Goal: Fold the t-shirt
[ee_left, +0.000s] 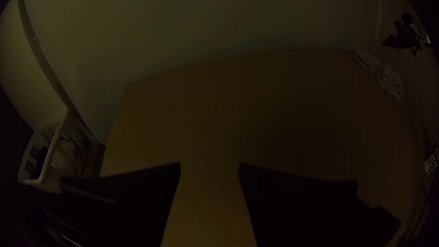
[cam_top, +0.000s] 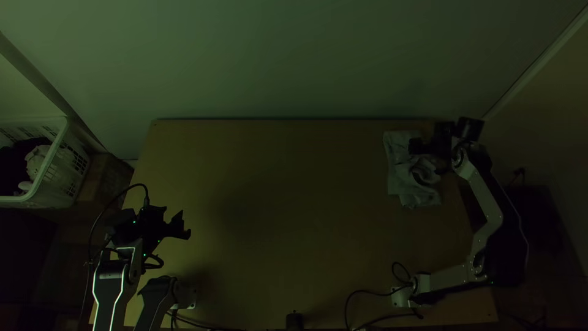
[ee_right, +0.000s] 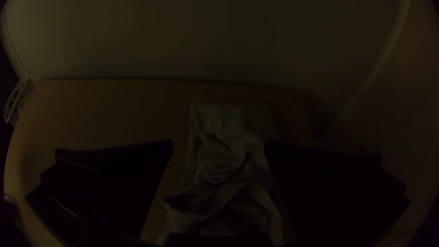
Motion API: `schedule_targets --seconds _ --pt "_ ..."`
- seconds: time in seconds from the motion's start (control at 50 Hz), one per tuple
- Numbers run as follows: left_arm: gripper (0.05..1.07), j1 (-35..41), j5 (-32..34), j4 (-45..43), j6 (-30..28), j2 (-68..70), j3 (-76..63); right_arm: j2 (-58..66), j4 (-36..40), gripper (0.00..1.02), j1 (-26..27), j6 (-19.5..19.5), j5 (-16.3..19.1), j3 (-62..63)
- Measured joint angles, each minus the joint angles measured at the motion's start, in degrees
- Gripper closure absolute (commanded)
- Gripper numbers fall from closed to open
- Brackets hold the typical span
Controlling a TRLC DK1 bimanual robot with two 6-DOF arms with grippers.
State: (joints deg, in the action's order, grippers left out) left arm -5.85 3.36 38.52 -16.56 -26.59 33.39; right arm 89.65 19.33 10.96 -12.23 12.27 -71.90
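Note:
A light grey t-shirt lies bunched at the table's far right side in the top view. Over its right edge is my right gripper; in the right wrist view the right gripper stands open, with the crumpled shirt showing between and below its fingers. My left gripper is over the table's left side, far from the cloth, and in the left wrist view the left gripper is open with bare table between its fingers. The shirt appears there as a small heap.
A white basket holding dark and light cloth stands left of the table. Behind the table rises a pale wall. Cables lie near both arm bases, and a small black object sits at the near edge.

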Motion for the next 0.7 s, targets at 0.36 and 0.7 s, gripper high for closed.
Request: schedule_targets --seconds 0.36,0.7 --pt "0.10 -1.4 0.0 -3.4 0.0 10.9 -3.7 -36.1 -4.0 0.03 -5.1 2.6 -9.9 26.2" --pt "0.10 -0.2 0.3 -10.1 0.1 25.1 -10.2 -62.6 -10.5 0.04 -5.2 2.8 -15.5 46.9"
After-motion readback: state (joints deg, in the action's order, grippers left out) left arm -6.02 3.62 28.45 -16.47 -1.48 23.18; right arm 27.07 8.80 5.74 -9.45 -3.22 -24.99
